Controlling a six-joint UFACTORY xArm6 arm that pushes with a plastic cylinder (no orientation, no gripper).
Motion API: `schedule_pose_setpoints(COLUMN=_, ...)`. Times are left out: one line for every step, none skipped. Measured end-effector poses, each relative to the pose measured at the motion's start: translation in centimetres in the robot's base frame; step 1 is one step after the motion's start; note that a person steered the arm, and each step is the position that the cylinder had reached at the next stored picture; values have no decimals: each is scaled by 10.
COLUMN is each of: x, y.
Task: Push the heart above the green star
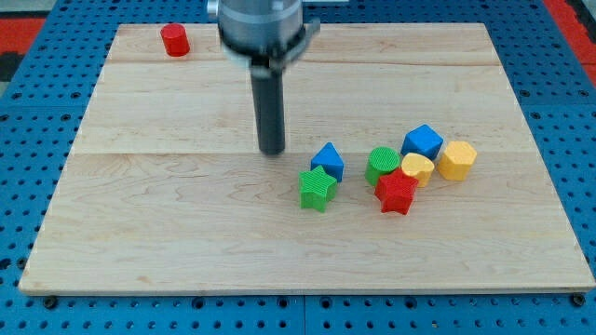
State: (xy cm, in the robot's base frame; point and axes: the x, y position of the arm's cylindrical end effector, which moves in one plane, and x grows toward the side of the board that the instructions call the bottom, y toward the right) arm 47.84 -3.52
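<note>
A yellow heart point(417, 169) lies at the view's right among a cluster of blocks. The green star point(317, 189) lies left of it, just below a blue triangular block point(328, 160) that touches it. My tip point(271, 151) rests on the board, up and to the left of the green star and left of the blue triangular block, apart from both. The heart is touched by a red star point(397, 193) at its lower left and sits between a green block point(381, 164) and a yellow hexagon point(456, 160).
A blue cube point(423, 142) sits above the heart. A red cylinder point(174, 40) stands near the board's top left corner. The wooden board point(168, 223) lies on a blue pegboard surface.
</note>
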Motion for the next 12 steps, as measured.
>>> schedule_pose_setpoints(x=40, y=-41)
schedule_pose_setpoints(x=83, y=38)
schedule_pose_setpoints(x=90, y=73)
schedule_pose_setpoints(x=73, y=180)
schedule_pose_setpoints(x=38, y=169)
schedule_pose_setpoints(x=15, y=155)
schedule_pose_setpoints(x=26, y=165)
schedule_pose_setpoints(x=44, y=193)
schedule_pose_setpoints(x=21, y=187)
schedule_pose_setpoints(x=-20, y=175)
schedule_pose_setpoints(x=-72, y=151)
schedule_pose_setpoints(x=-57, y=115)
